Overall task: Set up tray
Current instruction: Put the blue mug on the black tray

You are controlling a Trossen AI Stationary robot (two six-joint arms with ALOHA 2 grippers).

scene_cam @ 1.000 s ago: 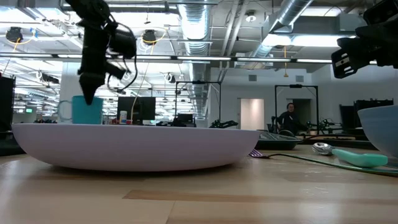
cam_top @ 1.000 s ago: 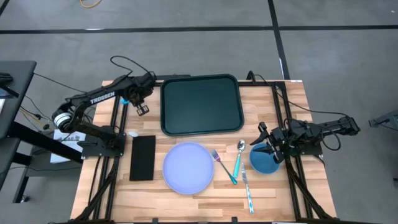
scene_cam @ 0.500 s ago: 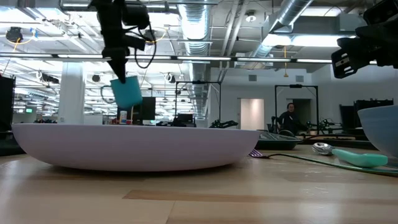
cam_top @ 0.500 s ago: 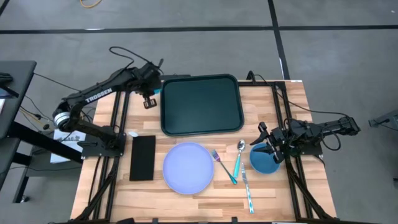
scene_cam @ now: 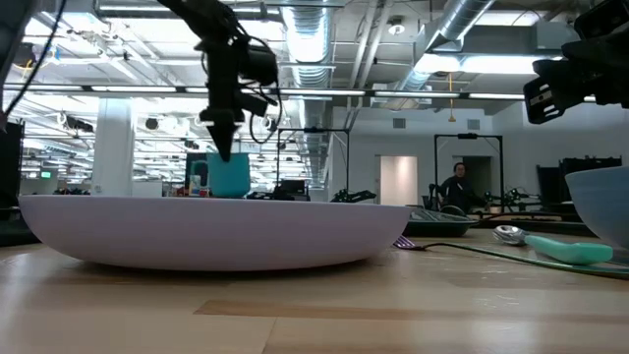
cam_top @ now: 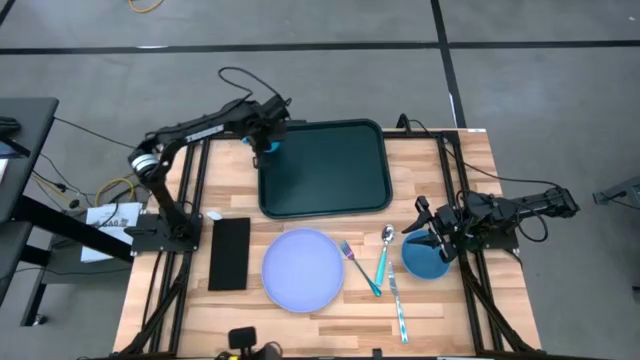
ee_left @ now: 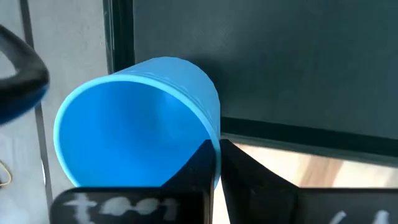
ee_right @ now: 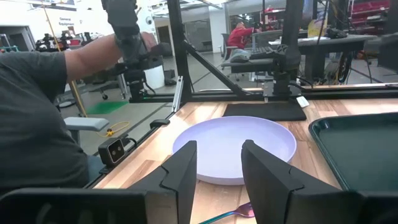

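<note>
Dark green-black tray, raised rim.

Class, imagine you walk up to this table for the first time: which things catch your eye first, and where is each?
The left gripper holds a bright blue cup by its rim over the far left corner of the dark tray. Nearer, a lavender plate lies beside teal-handled cutlery, and the right gripper hovers open above a blue bowl.

The left arm reaches across to the far left of the table, its wrist bent downward. The left gripper points down, fingers pinched tight together. The right arm lies low at the table's right edge, stretched leftward; the right gripper has its fingers parted.
</note>
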